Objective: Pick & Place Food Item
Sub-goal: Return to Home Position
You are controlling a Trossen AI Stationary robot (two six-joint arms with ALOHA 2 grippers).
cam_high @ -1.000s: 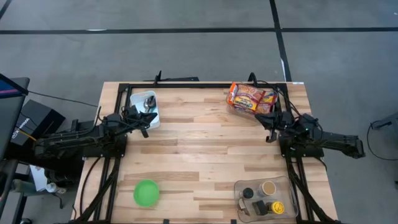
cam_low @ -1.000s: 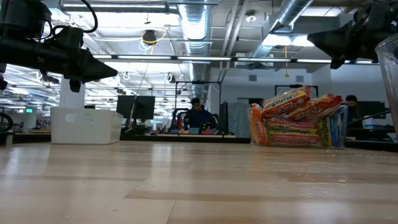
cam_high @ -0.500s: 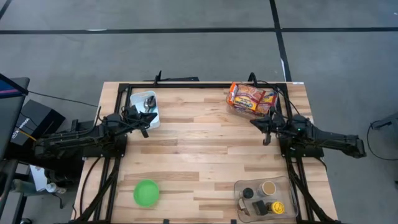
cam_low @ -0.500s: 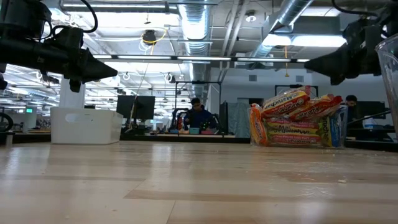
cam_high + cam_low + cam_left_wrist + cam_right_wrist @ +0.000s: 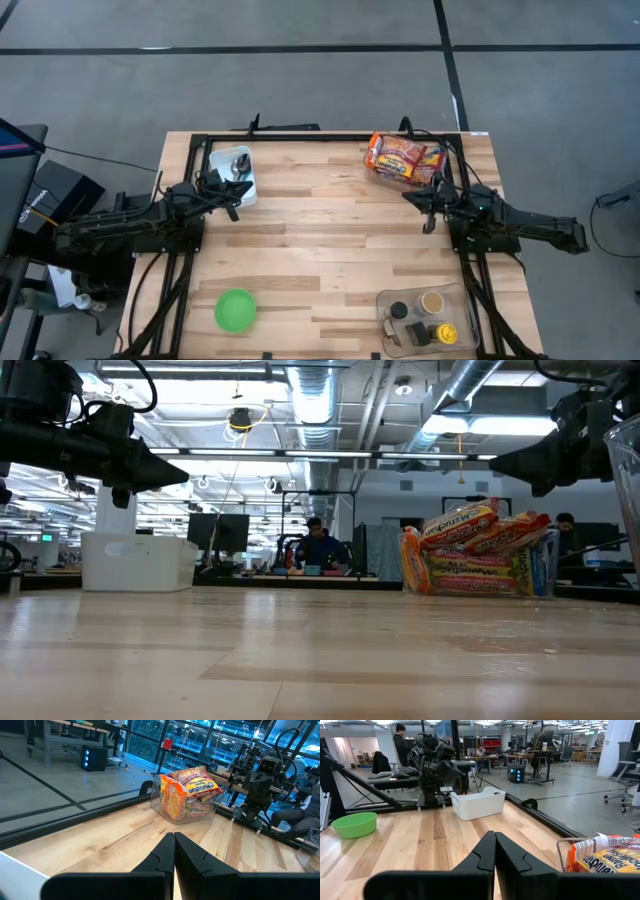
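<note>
On the left, the left gripper (image 5: 232, 205) hangs above the table (image 5: 330, 250), right at the near edge of the white bin (image 5: 215, 160). In the left wrist view its two fingers (image 5: 160, 857) press flat against each other with nothing between them. The low view shows it raised well clear of the wood. The white bin sits at the far left corner of the table with dark and grey items inside; I cannot make out what they are. Near me on the same side stands a green bowl (image 5: 236, 309), well apart from both arms.

Moving right, the noodle packs (image 5: 403, 158) are piled in a transparent bin (image 5: 455, 150) at the far right corner. One pack leans over the top of the others. The right gripper (image 5: 425, 205) hovers just in front of that bin, off the table. Through the right wrist view I see its fingers (image 5: 482, 855) closed tight together, holding nothing. At the near right corner a second transparent bin (image 5: 382, 300) holds several small containers.
</note>
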